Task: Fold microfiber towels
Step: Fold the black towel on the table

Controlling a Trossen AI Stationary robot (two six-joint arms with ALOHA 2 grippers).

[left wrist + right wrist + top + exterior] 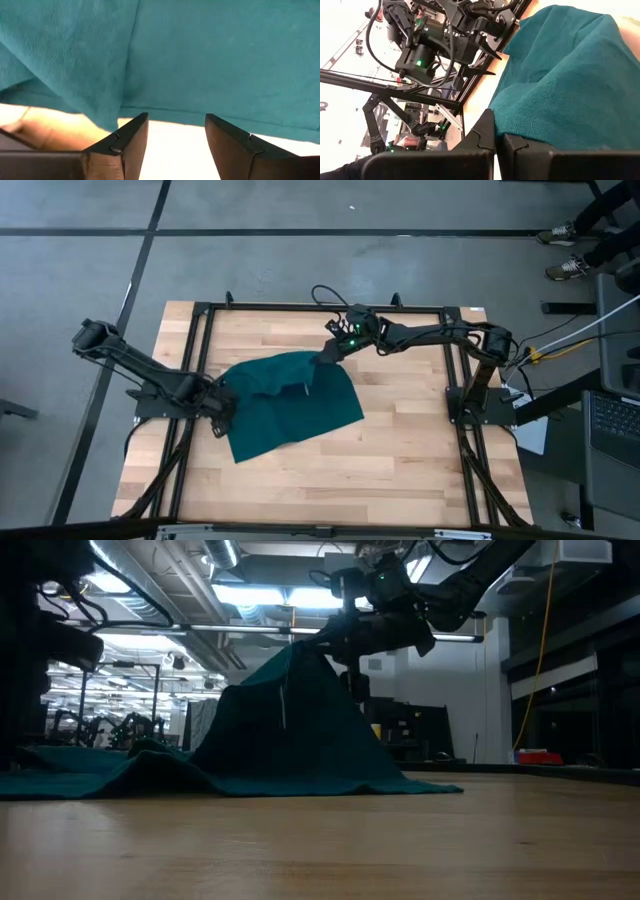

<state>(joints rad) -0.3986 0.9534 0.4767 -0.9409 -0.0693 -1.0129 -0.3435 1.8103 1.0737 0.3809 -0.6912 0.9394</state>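
Right gripper (328,352): closed on the towel's far edge, lifting it into a peak above the table.
Left gripper (175,145): fingers apart, empty, low at the towel's left edge, perhaps just short of touching.
Towel (290,402): teal, left of table centre, near part lying flat.
Table (420,450): pale wood, black frame (205,310) around it.
Room: grey floor; ceiling lights (245,595) behind.

A: Setting? Robotics lab/workshop: wood-top table (400,450) in a black metal frame (320,307), grey concrete floor (300,260) w/ dark seams.

B: Other cues? Ceiling strip lights (250,595) over exposed ducts, loose cables (560,335), laptop (612,425) at table's side; more equipment rows far back.
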